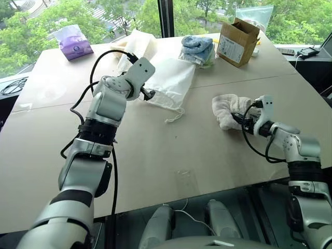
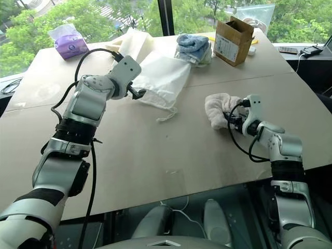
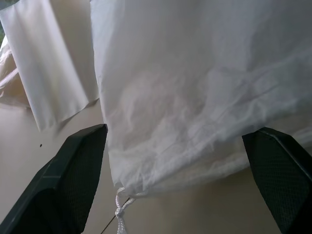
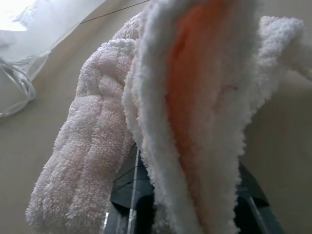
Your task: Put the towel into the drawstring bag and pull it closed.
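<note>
Your right gripper (image 1: 248, 120) has clamped the towel (image 1: 228, 109) (nothing bagged yet); left gripper (image 1: 148, 94) gapes at the drawstring bag (image 1: 168, 80).

Daylight, bright and even, enters through the windows (image 1: 46, 21) beyond the far edge of the worktop (image 1: 171, 155); trees outside are well exposed, not blown out. Worktop surface matte, faint sheen in patches, no hard glare. Shadows soft and short: a pale one under the drawstring bag (image 1: 168, 83) just ahead of the left gripper (image 3: 178, 180), another beneath the towel (image 1: 231, 109) at the right gripper (image 1: 248, 120). Head views sharp, straight edges bow slightly near the borders. Left wrist view: fingers (image 3: 73, 180) dark, soft-focused. Right wrist view: towel pile very close, partly blurred, backlit with a warm orange glow through a fold.
</note>
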